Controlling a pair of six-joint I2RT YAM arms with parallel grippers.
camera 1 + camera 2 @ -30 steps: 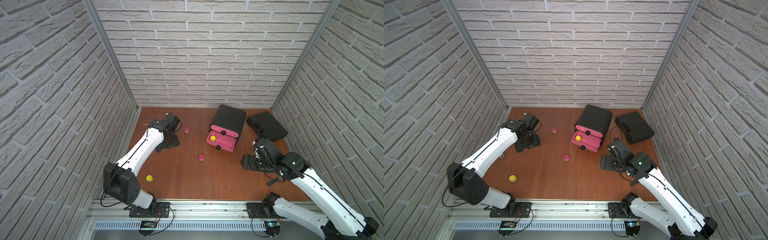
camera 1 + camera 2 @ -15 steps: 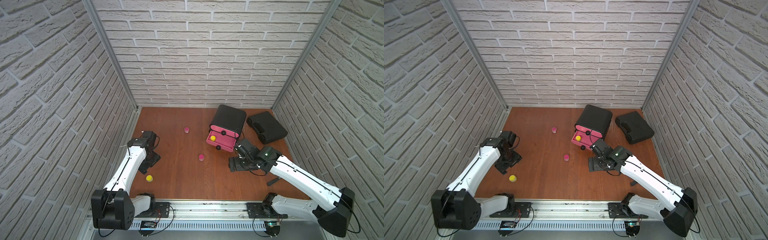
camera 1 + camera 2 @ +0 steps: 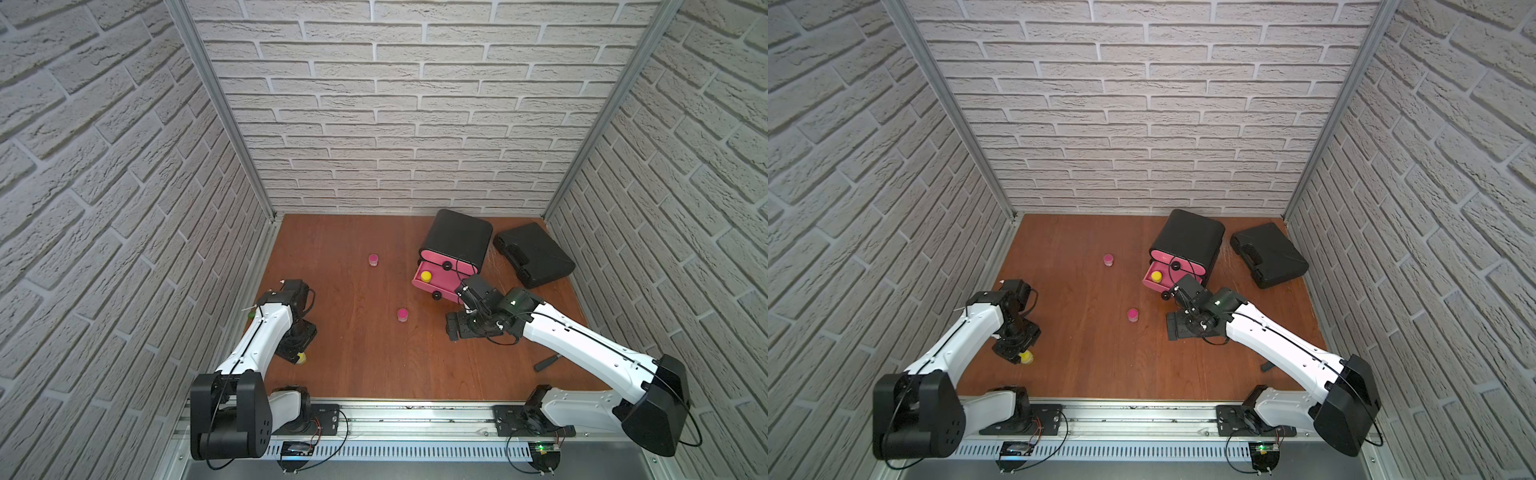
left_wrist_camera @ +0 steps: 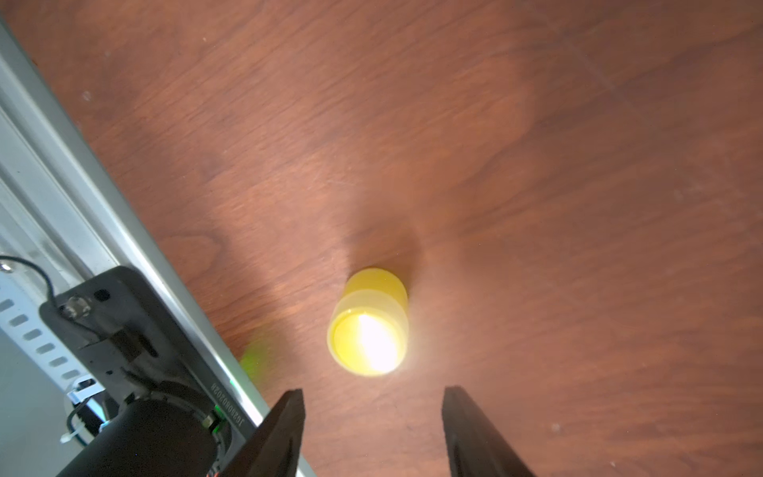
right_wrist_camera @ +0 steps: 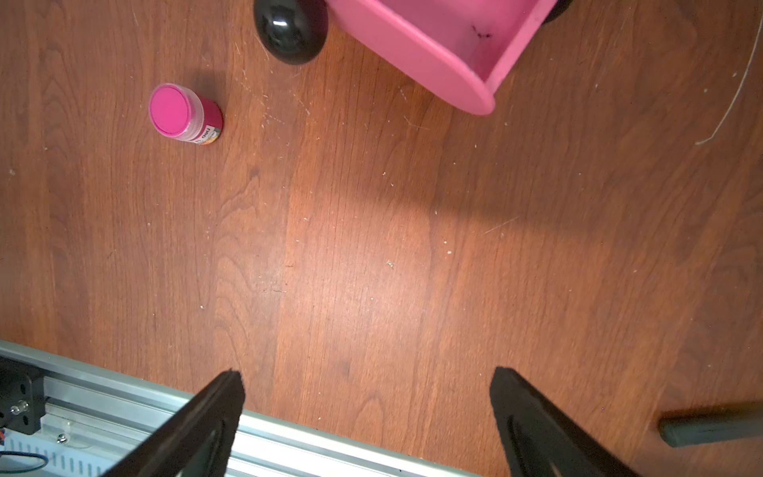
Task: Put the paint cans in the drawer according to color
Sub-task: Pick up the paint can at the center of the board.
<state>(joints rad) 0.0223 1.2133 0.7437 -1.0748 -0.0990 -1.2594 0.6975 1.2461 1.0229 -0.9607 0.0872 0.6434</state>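
In both top views the left gripper (image 3: 297,350) (image 3: 1013,350) points down at the near left of the table (image 3: 353,382), with a yellow can (image 3: 302,358) at its tips. The right gripper (image 3: 453,330) sits low, just near of the drawer cabinet (image 3: 457,237). Its open drawer (image 3: 440,289) holds a second yellow can (image 3: 425,276). A near pink can (image 3: 402,314) and a far pink can (image 3: 373,259) stand mid-table.

Left wrist: the jaws are partly apart with nothing between them. The yellow can (image 4: 369,326) is upright just beyond the fingertips (image 4: 289,409), untouched.

Right wrist: the right gripper (image 5: 367,373) has its jaws spread wide and empty over bare wood. The near pink can (image 5: 181,111) and the open drawer (image 5: 433,49) lie well ahead.
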